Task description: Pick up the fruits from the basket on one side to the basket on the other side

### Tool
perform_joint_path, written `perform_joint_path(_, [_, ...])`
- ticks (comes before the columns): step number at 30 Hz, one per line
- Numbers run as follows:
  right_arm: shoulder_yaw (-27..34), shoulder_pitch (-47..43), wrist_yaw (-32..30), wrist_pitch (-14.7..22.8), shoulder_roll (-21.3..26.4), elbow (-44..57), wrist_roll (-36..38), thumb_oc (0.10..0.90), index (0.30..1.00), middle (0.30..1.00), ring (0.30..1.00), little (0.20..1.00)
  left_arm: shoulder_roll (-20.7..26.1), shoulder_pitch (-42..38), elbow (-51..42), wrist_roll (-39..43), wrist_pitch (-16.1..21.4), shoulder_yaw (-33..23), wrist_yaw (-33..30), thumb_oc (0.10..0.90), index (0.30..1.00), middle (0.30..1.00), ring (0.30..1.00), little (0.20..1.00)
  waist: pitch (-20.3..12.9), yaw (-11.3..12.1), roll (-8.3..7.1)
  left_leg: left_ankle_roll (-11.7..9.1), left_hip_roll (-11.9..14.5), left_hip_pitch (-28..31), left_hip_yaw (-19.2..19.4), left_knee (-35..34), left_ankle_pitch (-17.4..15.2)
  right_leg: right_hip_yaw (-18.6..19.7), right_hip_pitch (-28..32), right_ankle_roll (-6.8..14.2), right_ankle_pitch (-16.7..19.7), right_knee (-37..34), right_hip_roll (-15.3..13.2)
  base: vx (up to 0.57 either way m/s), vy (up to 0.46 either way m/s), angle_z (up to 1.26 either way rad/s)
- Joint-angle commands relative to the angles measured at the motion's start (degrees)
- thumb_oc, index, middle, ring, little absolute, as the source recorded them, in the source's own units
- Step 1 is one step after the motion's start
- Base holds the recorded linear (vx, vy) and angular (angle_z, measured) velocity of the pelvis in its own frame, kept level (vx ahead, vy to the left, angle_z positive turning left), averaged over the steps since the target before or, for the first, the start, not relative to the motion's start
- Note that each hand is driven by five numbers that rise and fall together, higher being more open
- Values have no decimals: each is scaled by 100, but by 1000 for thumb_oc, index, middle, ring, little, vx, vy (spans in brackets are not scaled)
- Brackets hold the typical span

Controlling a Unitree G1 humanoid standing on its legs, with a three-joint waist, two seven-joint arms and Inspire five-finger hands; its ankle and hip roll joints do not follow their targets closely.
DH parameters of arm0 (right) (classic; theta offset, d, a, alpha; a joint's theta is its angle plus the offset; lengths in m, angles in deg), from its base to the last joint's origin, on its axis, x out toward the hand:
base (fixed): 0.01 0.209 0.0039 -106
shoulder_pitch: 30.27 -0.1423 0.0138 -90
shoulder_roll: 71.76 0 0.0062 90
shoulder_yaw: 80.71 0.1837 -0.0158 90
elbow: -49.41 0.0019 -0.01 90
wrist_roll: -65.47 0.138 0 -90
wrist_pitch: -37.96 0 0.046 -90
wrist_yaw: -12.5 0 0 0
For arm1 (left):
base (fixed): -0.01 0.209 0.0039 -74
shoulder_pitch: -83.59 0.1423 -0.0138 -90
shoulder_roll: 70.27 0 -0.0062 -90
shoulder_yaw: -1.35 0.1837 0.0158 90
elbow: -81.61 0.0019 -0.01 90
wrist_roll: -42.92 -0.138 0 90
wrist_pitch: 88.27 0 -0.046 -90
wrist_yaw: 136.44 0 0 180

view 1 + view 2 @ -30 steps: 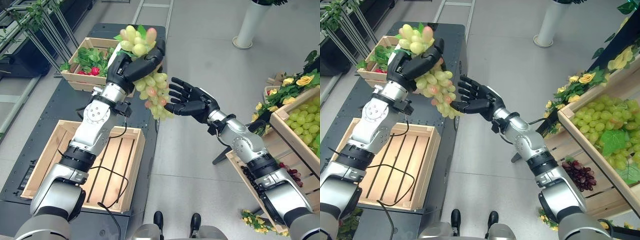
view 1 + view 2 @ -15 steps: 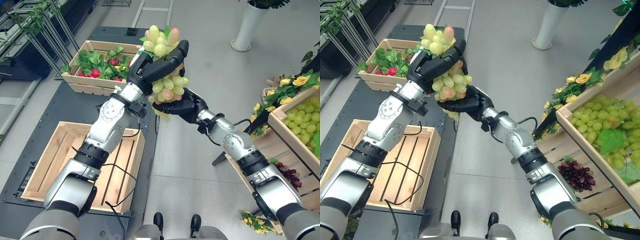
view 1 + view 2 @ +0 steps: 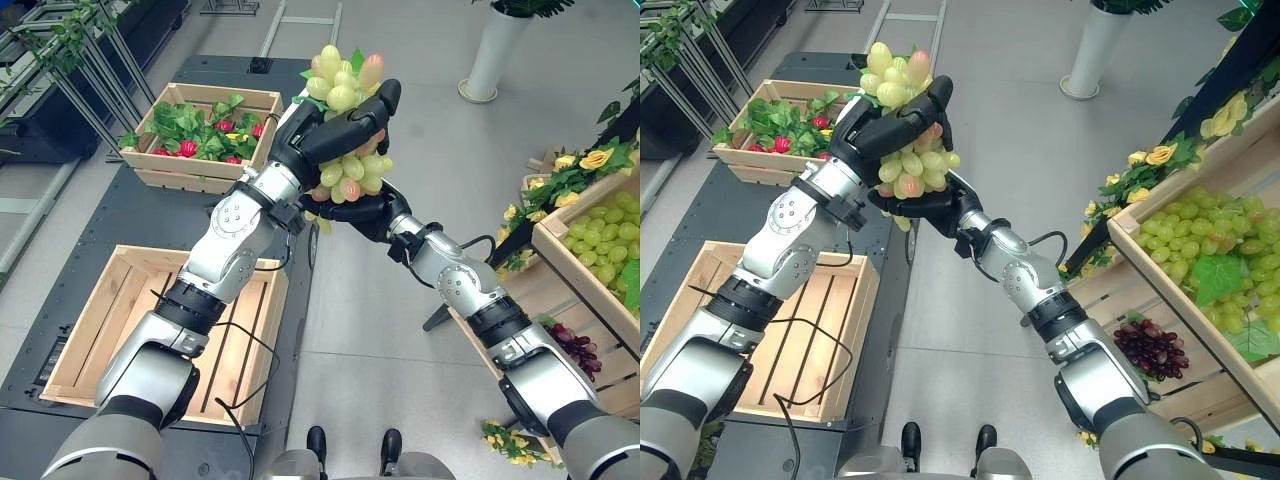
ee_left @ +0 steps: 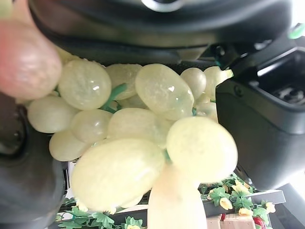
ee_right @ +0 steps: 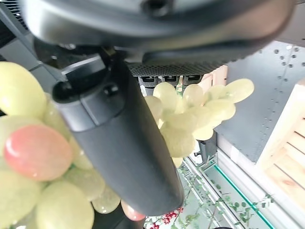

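Note:
A bunch of green grapes [image 3: 343,82] with a few pinkish ones hangs in the air between the two sides. My left hand [image 3: 322,134] is shut round its upper part, with grapes bulging above and below the fingers [image 4: 28,186]. My right hand [image 3: 366,213] is round the lower part of the bunch, palm sideways, fingers straight and touching the grapes; its thumb [image 5: 119,148] rests against them. An empty wooden crate [image 3: 92,283] stands on the dark cart at my left. At my right a wooden crate [image 3: 566,258] holds more green grapes [image 3: 612,238].
Another crate [image 3: 201,93] at the cart's far end holds green leaves and red fruits. Dark grapes [image 3: 577,346] lie in a lower box at the right, with yellow flowers [image 3: 594,162] above. A tall white planter stands on the grey floor beyond.
My left arm has carried the bunch to the right and a little up. My right hand, open beside the bunch a second ago, has slid in round its lower part.

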Motion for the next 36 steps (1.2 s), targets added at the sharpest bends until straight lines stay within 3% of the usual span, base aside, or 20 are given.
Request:
perform_joint_path(1, [213, -361, 174, 1380, -751, -148, 729, 400, 300, 300, 300, 300, -590, -314, 811, 101, 422, 235, -70, 400, 300, 300, 300, 300, -1736, 72, 65, -64, -254, -228, -80, -121, -169, 212, -227, -225, 36, 4, 140, 0, 0, 0])
perform_joint_path(9, [295, -215, 98, 1483, -611, -151, 412, 400, 300, 300, 300, 300, -412, -261, 1242, 47, 519, -5, -454, 400, 300, 300, 300, 300, -1734, 44, 68, -65, -244, -220, -50, -121, -178, 227, -231, -215, 34, 4, 140, 10, -6, -2])
perform_joint_path(16, [475, 126, 68, 1453, -373, -177, 407, 400, 300, 300, 300, 300, -164, -20, 1877, 9, 823, -467, -1005, 400, 300, 300, 300, 300, -1691, 5, 68, -70, -238, -205, -24, -121, -179, 255, -225, -223, 28, 4, 145, 11, -3, -4])
perform_joint_path(17, [489, 140, 63, 1449, -365, -175, 405, 400, 300, 300, 300, 300, -163, -3, 1907, -15, 823, -486, -1033, 497, 446, 446, 446, 446, -1690, 2, 67, -70, -238, -205, -25, -121, -180, 258, -225, -224, 26, 4, 146, 0, 0, 0])
perform_joint_path(18, [513, 198, 72, 1460, -354, -177, 388, 400, 300, 300, 300, 300, -150, 51, 1986, -69, 812, -528, -1092, 497, 446, 446, 446, 446, -1688, -4, 67, -67, -238, -205, -26, -121, -182, 265, -228, -224, 25, 4, 148, 0, 0, 0])
perform_joint_path(19, [522, 219, 75, 1464, -350, -173, 380, 400, 300, 300, 300, 300, -149, 70, 2012, -75, 798, -540, -1120, 739, 808, 808, 808, 808, -1687, -6, 67, -67, -238, -205, -26, -121, -183, 266, -228, -224, 26, 4, 148, 23, 0, -5])
perform_joint_path(20, [574, 305, 86, 1451, -317, -143, 334, 400, 300, 300, 300, 300, -140, 156, 2137, -108, 814, -605, -1163, 800, 900, 900, 900, 900, -1675, -17, 63, -64, -239, -202, -25, -121, -180, 274, -225, -220, 29, 4, 147, 20, 0, -5])
perform_joint_path(26, [701, 663, 49, 1463, -82, -19, -109, 400, 300, 300, 300, 300, -60, 509, 2339, -584, 761, -769, -1319, 800, 900, 900, 900, 900, -1625, -62, 39, -58, -237, -182, -6, -121, -190, 313, -216, -212, 39, 4, 152, 4, 0, -1])
perform_joint_path(36, [992, 1242, 235, 1360, 391, 51, -575, 400, 300, 300, 300, 300, 129, 1072, 2636, -646, 680, -1146, -1560, 800, 900, 900, 900, 900, -1550, -172, -8, -53, -225, -155, 74, -121, -201, 406, -230, -190, 62, 4, 176, 2, 0, -2])
